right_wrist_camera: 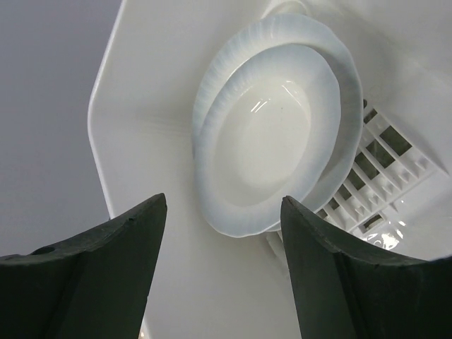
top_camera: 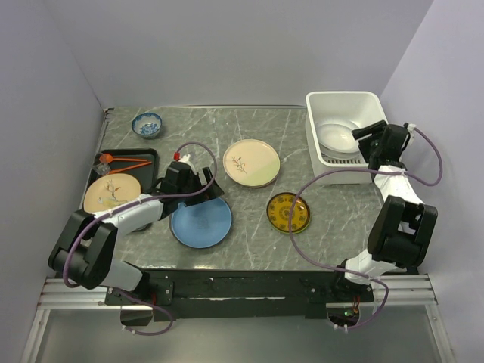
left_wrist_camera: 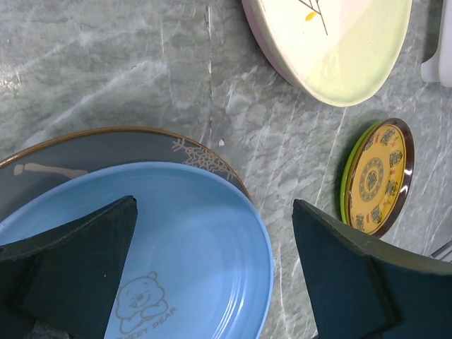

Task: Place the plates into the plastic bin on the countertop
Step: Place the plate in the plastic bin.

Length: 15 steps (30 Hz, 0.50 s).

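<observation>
A blue plate (top_camera: 200,221) with a bear print (left_wrist_camera: 191,240) lies on a grey brown-rimmed plate (left_wrist_camera: 106,145) on the countertop (top_camera: 249,242). My left gripper (top_camera: 206,187) (left_wrist_camera: 214,203) hangs open just over the blue plate's far rim, empty. A cream sprig plate (top_camera: 251,162) (left_wrist_camera: 339,49) and a small yellow-patterned plate (top_camera: 288,212) (left_wrist_camera: 378,176) lie further right. A white plate (top_camera: 336,138) (right_wrist_camera: 268,155) rests inside the plastic bin (top_camera: 311,128) (right_wrist_camera: 141,85) at the back right. My right gripper (top_camera: 364,136) (right_wrist_camera: 223,200) is open above it, holding nothing.
A black tray (top_camera: 147,155) at the left carries a peach sprig plate (top_camera: 111,193) and orange utensils (top_camera: 125,162). A small blue-and-white bowl (top_camera: 147,124) stands at the back left. Walls close in the left, back and right sides.
</observation>
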Motion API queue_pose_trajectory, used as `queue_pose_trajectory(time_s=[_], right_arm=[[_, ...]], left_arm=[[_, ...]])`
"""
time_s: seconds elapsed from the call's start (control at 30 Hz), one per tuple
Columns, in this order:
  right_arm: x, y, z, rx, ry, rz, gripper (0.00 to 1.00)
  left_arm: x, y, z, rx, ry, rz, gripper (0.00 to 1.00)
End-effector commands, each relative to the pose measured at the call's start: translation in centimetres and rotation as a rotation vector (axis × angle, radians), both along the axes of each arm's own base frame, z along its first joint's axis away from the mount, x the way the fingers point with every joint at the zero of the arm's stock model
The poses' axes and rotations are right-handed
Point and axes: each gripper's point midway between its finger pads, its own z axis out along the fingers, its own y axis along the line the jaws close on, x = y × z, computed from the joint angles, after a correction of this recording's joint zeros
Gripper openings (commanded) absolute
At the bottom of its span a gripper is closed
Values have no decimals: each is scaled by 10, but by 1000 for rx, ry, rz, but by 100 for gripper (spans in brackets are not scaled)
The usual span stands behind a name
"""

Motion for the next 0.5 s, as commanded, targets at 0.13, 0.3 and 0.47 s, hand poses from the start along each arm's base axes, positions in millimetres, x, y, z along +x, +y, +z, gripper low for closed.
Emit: queue_pose_trajectory(time_s=[0.13,0.3,0.47], right_arm=[[5,-5,40,-46,-83,5,73],[2,9,75,-55,-163,61,74],[-15,35,107,-73,-229,134,74]], left_arm=[[0,-6,20,-41,-55,-19,97],[1,-7,23,-44,-59,-23,97],[2,-10,27,-58,-67,-29,97]])
